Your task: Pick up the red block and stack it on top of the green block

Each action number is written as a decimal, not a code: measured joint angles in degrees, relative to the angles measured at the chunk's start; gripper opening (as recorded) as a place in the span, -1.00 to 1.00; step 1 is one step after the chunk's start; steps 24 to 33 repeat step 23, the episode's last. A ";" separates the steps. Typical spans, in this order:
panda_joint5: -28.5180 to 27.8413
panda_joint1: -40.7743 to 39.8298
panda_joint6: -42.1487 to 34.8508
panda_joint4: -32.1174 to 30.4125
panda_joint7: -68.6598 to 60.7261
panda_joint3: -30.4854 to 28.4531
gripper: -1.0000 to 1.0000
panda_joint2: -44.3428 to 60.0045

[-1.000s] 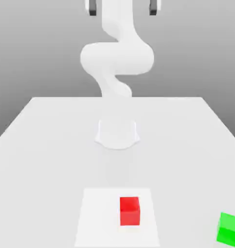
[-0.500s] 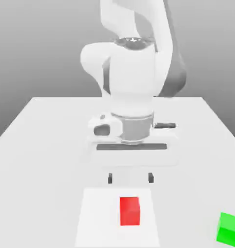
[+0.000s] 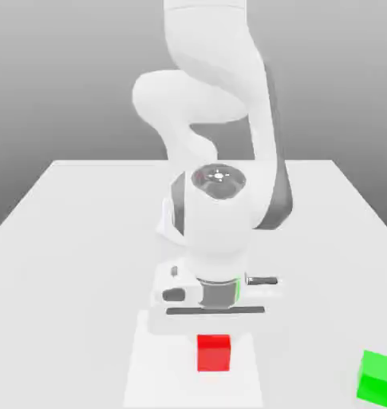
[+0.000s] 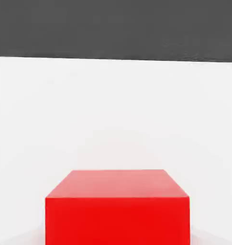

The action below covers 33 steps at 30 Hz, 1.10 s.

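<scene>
Fingers coming down, we judge, on the red block at the table's near edge; next we grip, lift and carry it right to the green block.

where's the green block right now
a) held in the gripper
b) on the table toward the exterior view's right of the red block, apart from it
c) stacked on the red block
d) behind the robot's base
b: the green block sits on the table near the exterior view's right edge, with a clear gap to the red block.
</scene>
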 joint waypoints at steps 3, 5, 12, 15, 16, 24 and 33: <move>1.06 -0.25 -5.01 -0.88 -0.79 0.48 -1.00 -5.89; 0.76 0.98 -8.01 0.75 -0.31 1.62 -1.00 -7.12; -2.65 9.83 -16.69 14.39 4.13 8.46 -1.00 -1.52; -3.76 13.76 -19.68 20.22 5.82 11.07 -1.00 1.19; -4.41 14.57 -19.07 21.16 6.42 11.13 -1.00 2.71; -7.39 16.76 -13.49 22.36 8.66 9.37 1.00 9.60; -7.39 16.76 -13.49 22.36 8.66 9.37 1.00 9.60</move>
